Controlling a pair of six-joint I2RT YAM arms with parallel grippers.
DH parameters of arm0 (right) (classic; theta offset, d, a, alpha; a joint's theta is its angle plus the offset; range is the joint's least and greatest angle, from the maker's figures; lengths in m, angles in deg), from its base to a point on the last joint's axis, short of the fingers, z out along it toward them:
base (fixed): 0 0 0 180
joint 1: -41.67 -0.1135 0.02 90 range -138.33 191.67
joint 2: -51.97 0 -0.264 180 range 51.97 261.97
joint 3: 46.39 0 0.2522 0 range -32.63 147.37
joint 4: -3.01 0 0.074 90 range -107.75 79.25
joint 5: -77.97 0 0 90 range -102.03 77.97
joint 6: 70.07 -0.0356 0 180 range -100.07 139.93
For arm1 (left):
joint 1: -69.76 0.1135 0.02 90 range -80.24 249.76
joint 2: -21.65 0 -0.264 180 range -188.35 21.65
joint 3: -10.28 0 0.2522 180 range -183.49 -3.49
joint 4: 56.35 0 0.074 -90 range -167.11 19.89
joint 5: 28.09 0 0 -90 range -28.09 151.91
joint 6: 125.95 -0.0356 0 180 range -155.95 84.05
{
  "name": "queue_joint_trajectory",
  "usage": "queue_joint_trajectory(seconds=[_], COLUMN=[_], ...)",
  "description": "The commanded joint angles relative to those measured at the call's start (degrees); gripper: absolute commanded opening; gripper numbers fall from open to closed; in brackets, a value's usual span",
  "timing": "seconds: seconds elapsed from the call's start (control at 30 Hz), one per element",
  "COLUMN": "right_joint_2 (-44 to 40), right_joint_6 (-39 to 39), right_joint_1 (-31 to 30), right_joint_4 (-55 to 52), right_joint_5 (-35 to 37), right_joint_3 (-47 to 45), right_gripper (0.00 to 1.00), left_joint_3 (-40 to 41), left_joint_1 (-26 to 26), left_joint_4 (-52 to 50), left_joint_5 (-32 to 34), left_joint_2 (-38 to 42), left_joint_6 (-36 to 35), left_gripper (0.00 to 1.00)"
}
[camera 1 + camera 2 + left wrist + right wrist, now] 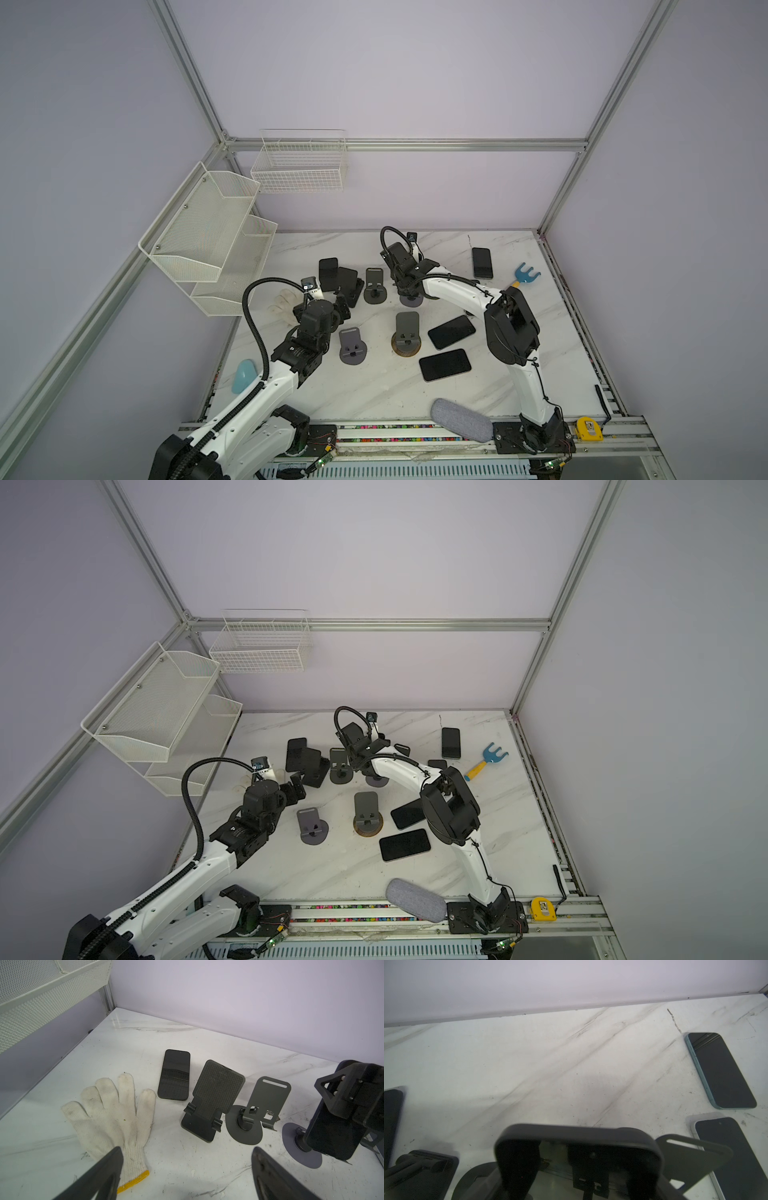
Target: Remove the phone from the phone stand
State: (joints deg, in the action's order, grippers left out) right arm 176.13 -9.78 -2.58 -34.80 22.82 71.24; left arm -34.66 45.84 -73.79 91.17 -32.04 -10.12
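White marble table (374,386), scuffed, boxed in by lilac walls and aluminium framing.

Front rail: grey pouch (461,419); yellow tape (589,429) at the right corner. Left edge: pale blue lump (244,375), kind unclear.

Mid-table: two dark phones lying flat, screens up. Near phone (444,364), then mid phone (451,331) just behind it, not touching. Left of them, two empty grey stands: small stand (352,345) and ringed stand (406,334), the latter on a brown-rimmed disc.

Left gripper (342,306) hangs over the table left of centre, jaws spread wide, nothing between them. In the left wrist view its fingers (104,1169) flank bare marble and the cuff of a white glove (116,1113), lying flat, yellow hem.

Right gripper (408,284) reaches in from the right, jaws clamped on the top end of the phone (332,1140). The phone leans back against the stand (299,1153), a purplish-grey disc base with a bracket. Its bottom edge is down at the lip; seated or just clear, I cannot tell.

Same row, toward the left: slotted stand (259,1109) and black stand (209,1105), both empty, then left phone (174,1075) flat on the marble.

Far right: teal phone (482,262) flat, with a blue rake (525,275), yellow handle, near it but apart.

Walls: mesh shelf (208,237) on the left, wire basket (299,166) at the back.
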Motion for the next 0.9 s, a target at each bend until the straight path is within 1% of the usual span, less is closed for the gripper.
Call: queue_joint_trajectory(seconds=[0.0, 0.1, 0.2, 0.33, 0.47, 0.63, 0.73, 0.8, 0.87], right_joint_2=[-2.7, -3.3, -5.2, -10.3, -14.8, -20.6, -24.9, -28.2, -31.8], right_joint_6=[2.2, 2.9, 3.2, 4.1, 4.9, 6.8, 7.5, 7.8, 7.2], right_joint_1=[0.0, 0.0, -0.1, -0.1, -0.1, -0.1, 0.2, 1.7, 3.6], right_joint_4=[0.2, -0.8, -1.1, 2.3, 3.4, 2.5, 1.8, 0.6, -1.3], right_joint_5=[0.2, -1.3, -1.7, -3.2, -4.2, -2.4, -2.1, -5.0, -6.3], right_joint_3=[0.2, 1.8, 1.6, -2.3, -4.6, -7.5, -10.9, -13.0, -15.6], right_gripper=[0.58, 0.58, 0.58, 0.57, 0.56, 0.55, 0.55, 0.55, 0.54], left_joint_3=[2.1, 1.1, 1.6, 1.9, 2.6, 2.8, 2.2, 2.2, 2.5], left_joint_1=[0.0, 0.0, 0.0, 0.0, 0.0, 0.0, 0.0, 0.0, 0.0], left_joint_4=[3.4, 1.8, 2.5, 2.8, 4.0, 4.4, 3.7, 3.6, 4.2], left_joint_5=[1.0, 1.7, 3.1, 4.2, 5.2, 5.8, 5.4, 5.8, 6.4], left_joint_2=[-0.7, -1.5, -1.7, -1.7, -1.9, -2.4, -2.6, -2.5, -2.4], left_joint_6=[0.0, -0.2, -0.6, -0.9, -1.6, -1.8, -1.8, -2.0, -2.3], left_gripper=[0.95, 0.95, 0.95, 0.95, 0.95, 0.95, 0.95, 0.95, 0.95])
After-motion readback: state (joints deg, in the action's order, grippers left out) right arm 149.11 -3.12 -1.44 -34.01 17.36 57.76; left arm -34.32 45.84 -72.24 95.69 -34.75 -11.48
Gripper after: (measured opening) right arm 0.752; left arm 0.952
